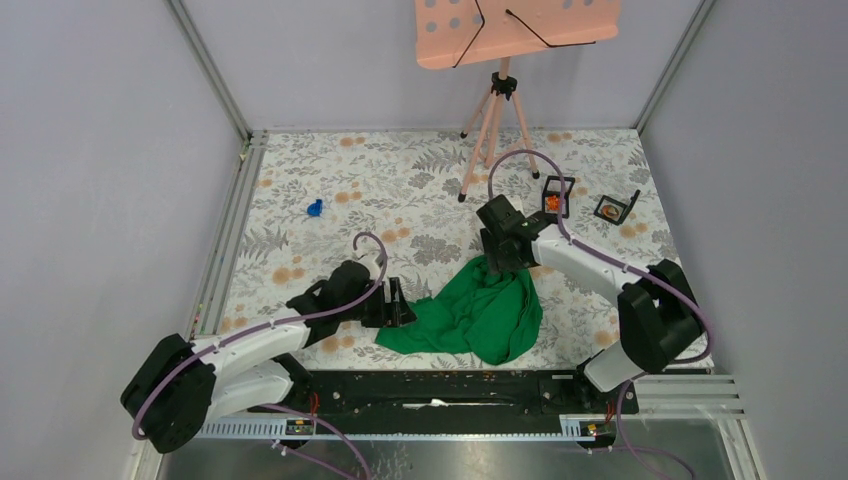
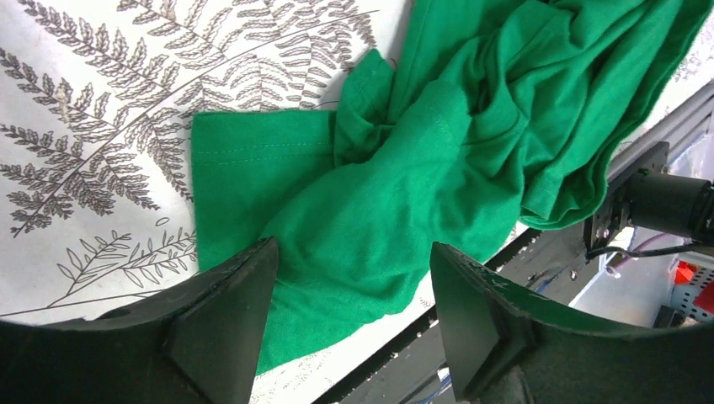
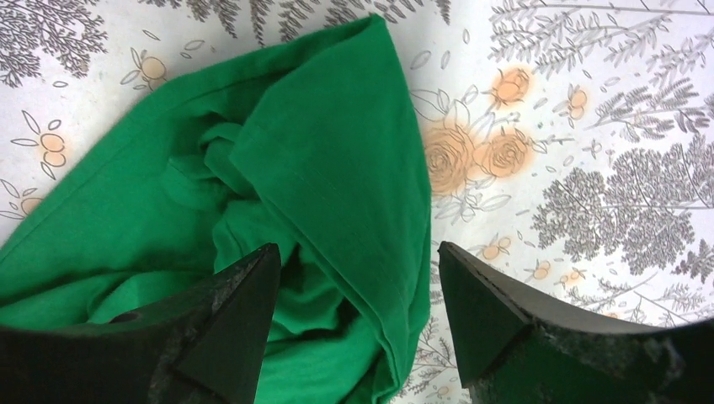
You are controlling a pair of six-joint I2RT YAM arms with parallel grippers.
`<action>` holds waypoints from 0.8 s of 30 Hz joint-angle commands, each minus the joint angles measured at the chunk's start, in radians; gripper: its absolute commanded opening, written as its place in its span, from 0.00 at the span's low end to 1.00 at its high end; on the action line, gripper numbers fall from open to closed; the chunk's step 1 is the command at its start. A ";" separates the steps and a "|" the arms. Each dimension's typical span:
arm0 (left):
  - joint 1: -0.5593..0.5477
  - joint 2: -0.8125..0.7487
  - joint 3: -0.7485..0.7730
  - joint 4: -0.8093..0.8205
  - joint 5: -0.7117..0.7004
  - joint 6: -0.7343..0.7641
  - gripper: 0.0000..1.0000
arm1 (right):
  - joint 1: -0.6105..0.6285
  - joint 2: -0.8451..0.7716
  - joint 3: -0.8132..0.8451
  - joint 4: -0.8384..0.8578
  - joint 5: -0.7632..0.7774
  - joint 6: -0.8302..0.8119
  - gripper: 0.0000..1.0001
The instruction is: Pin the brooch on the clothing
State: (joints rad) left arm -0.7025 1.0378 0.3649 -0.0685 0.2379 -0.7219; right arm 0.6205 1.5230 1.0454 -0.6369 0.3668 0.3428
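Observation:
The bright green T-shirt (image 1: 470,315) lies crumpled on the flowered cloth near the table's front edge. My left gripper (image 1: 400,305) is open and empty at the shirt's left edge. In the left wrist view the shirt (image 2: 404,168) fills the space ahead of the left gripper (image 2: 352,248). My right gripper (image 1: 497,268) is open and empty above the shirt's far edge. In the right wrist view a fold of the shirt (image 3: 320,168) lies between and ahead of the right gripper (image 3: 358,248). A small orange item (image 1: 551,203) sits in an open black box behind the right arm.
A peach music stand on a tripod (image 1: 495,110) stands at the back. A second open black box (image 1: 615,208) is at the back right. A small blue object (image 1: 315,208) lies at the left. A black rail (image 1: 450,385) runs along the front edge.

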 commanded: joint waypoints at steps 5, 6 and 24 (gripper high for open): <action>-0.034 0.051 0.034 -0.007 -0.099 -0.015 0.68 | -0.004 0.112 0.107 0.044 0.012 -0.077 0.75; -0.037 0.054 0.035 -0.003 -0.098 -0.014 0.68 | -0.004 0.123 0.113 0.047 0.018 -0.083 0.71; -0.064 0.028 0.147 -0.104 -0.182 0.022 0.00 | -0.004 0.043 0.207 -0.012 0.139 -0.116 0.00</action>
State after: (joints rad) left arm -0.7612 1.1526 0.4038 -0.1158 0.1406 -0.7338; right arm 0.6197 1.6958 1.1744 -0.6006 0.4370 0.2272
